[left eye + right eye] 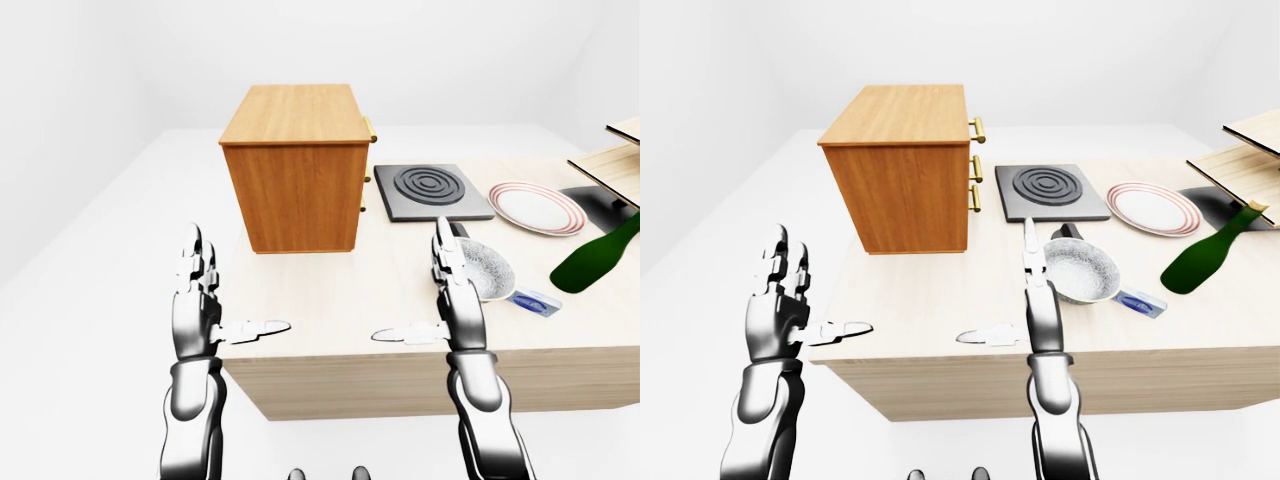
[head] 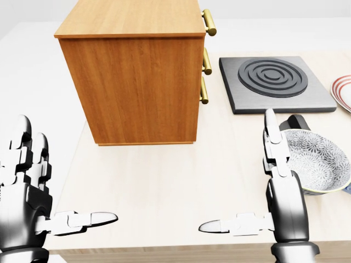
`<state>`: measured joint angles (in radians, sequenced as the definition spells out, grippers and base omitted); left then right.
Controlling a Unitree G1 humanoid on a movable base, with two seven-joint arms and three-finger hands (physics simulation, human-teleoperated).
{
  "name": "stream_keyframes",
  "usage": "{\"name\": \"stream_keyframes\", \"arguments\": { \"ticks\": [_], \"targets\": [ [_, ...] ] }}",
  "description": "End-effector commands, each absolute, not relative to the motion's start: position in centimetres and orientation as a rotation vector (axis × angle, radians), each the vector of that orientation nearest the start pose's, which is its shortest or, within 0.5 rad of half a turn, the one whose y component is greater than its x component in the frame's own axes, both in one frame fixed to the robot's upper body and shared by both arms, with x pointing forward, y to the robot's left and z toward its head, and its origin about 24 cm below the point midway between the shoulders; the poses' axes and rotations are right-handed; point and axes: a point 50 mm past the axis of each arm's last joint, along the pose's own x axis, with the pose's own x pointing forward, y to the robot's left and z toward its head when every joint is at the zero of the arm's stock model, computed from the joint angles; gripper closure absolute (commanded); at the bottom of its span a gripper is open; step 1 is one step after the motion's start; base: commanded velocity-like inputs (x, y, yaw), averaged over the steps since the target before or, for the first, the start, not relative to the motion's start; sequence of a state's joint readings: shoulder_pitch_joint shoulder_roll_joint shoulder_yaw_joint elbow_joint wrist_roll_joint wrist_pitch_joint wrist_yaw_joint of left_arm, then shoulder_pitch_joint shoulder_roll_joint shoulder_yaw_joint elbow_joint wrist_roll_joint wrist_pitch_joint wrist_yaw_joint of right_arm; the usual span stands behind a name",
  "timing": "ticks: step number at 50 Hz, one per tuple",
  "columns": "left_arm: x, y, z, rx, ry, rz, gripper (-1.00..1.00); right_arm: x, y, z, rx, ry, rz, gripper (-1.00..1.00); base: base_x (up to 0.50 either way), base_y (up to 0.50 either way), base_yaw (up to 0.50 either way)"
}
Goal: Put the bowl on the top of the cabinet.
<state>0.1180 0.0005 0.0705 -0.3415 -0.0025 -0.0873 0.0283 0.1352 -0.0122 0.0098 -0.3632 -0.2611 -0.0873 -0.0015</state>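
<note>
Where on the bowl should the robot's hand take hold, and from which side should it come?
Probably the rim of the bowl, on the edge nearest the right hand. The bowl sits upright with its mouth open, and its flared wall gives fingers an edge to pinch. That open hand stands just left of it in the head view, so coming in from that side looks shortest.

Dark grey square hotplate with concentric rings (image 1: pixel 432 190) sitting on pale wooden bench (image 1: pixel 330 290); red-rimmed white plate (image 1: pixel 536 207) lying just right; green glass bottle (image 1: pixel 1206 250) leaning tilted nearby.
</note>
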Motion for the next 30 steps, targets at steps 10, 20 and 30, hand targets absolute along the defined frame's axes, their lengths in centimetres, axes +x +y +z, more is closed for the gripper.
{"name": "stream_keyframes", "arguments": {
  "ticks": [10, 20, 30],
  "targets": [
    [22.31, 17.21, 10.05, 0.02, -0.308, 0.115, -1.0, 22.31, -15.28, 9.94, -0.279, -0.3, -0.03, -1.0, 0.0, 0.0, 0.0],
    [22.34, 17.16, 10.07, 0.019, -0.309, 0.11, -1.0, 22.35, -15.23, 9.92, -0.28, -0.299, -0.028, -1.0, 0.0, 0.0, 0.0],
    [22.3, 17.05, 10.01, 0.02, -0.306, 0.101, -1.0, 22.19, -15.21, 10.1, -0.281, -0.306, -0.026, -1.0, 0.1, 0.04, 0.0]
  ]
}}
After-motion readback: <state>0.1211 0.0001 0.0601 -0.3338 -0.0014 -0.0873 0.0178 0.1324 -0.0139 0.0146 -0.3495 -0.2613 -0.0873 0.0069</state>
